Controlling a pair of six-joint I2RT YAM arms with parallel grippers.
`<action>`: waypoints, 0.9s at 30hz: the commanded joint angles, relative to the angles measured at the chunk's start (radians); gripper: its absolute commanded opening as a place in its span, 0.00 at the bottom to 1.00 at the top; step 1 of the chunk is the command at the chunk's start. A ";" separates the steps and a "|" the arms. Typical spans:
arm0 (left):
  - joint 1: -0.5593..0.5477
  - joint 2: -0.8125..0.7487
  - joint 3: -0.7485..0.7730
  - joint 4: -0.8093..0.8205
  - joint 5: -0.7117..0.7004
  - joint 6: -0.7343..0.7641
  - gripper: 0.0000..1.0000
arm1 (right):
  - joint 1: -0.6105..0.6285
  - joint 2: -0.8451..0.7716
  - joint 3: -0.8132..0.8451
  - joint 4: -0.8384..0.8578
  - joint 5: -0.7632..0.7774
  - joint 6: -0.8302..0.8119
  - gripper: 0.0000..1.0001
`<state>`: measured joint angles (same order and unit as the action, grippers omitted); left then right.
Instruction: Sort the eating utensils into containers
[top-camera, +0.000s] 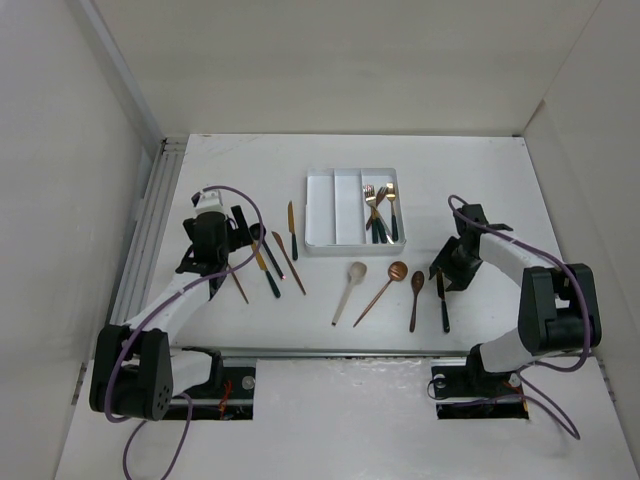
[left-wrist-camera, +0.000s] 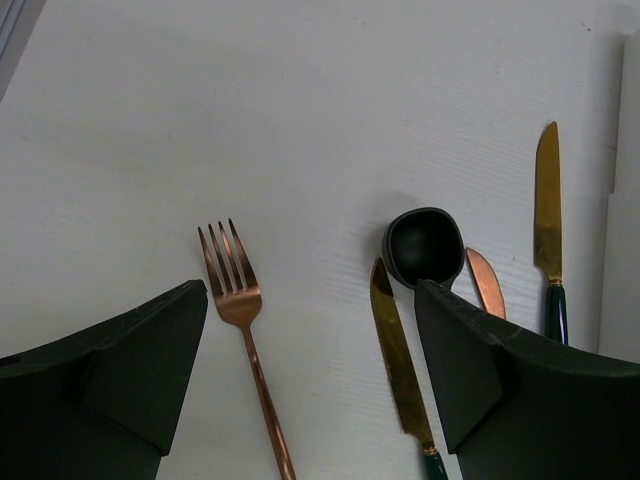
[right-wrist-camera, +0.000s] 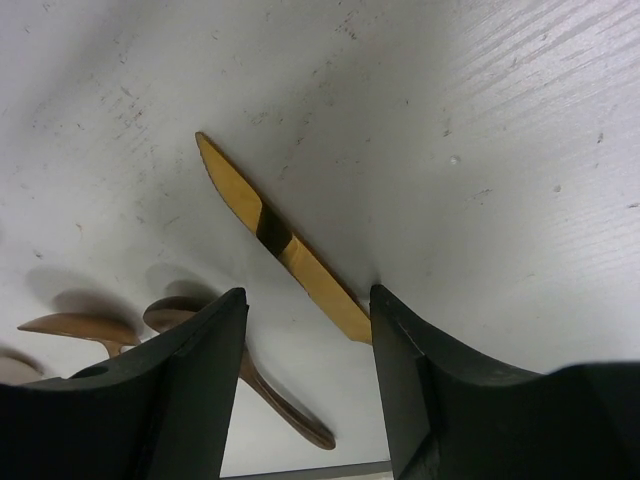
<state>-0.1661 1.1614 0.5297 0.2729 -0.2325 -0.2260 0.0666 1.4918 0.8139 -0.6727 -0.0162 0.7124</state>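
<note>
"Between the fingers (right-wrist-camera: 190, 390) of the right gripper (right-wrist-camera: 310, 300), what lies there?"

"One gold knife (right-wrist-camera: 275, 235), flat on the table (right-wrist-camera: 500, 120). The fingers stand apart, one on each side of its blade, gripping nothing. The blade tip points away from the wrist. From above, the long axis runs near to far, with the dark handle toward the near edge."

"And beside it?"

"A copper spoon (top-camera: 416, 290) lies nearly parallel. A second copper spoon (top-camera: 383, 288) and a cream spoon (top-camera: 350, 292) are further left. All have their bowls toward the far side, and these two slant."

"How about the left gripper (left-wrist-camera: 310, 295)?"

"Spread wide as well, holding nothing. Between its fingers lie a copper fork (left-wrist-camera: 245, 330), tines pointing away from the wrist, and a second gold knife (left-wrist-camera: 400, 360), its tip pointing the same way. A black spoon (left-wrist-camera: 425, 245) has its bowl right at one fingertip, with a copper knife (left-wrist-camera: 485, 285) tip just beside it. Further out lies a green-handled knife (left-wrist-camera: 547, 210), blade pointing away."

"Where is the tray?"

"The white tray (top-camera: 320, 210) sits mid-table between the arms, its three compartments running near to far. The right one holds the sorted utensils (top-camera: 379, 212), heads toward the far end."
</note>
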 joint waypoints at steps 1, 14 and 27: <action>-0.001 0.004 0.007 0.025 -0.007 -0.010 0.82 | -0.001 0.011 -0.038 0.042 -0.004 0.021 0.58; -0.001 0.024 0.035 0.015 -0.007 -0.010 0.82 | 0.084 -0.067 -0.056 -0.099 0.067 0.081 0.58; -0.001 0.024 0.035 0.015 -0.007 -0.010 0.82 | 0.194 -0.214 -0.134 -0.205 0.019 0.245 0.58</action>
<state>-0.1661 1.1919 0.5301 0.2722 -0.2329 -0.2260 0.2283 1.2964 0.6777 -0.8375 0.0109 0.8959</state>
